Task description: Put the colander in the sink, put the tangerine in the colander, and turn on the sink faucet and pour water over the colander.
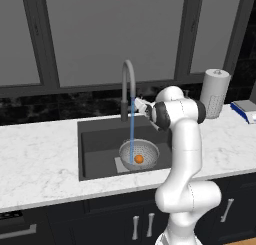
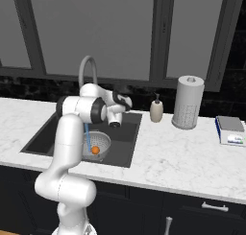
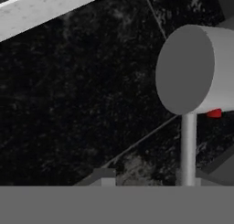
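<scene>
Colander (image 1: 139,153) silver, perforated, holding tangerine (image 1: 139,159).

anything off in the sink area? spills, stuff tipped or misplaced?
Nothing stands out. The colander sits upright in the sink with the tangerine inside, and the water from the sink faucet falls straight into it. No spill shows on the counter.
</scene>
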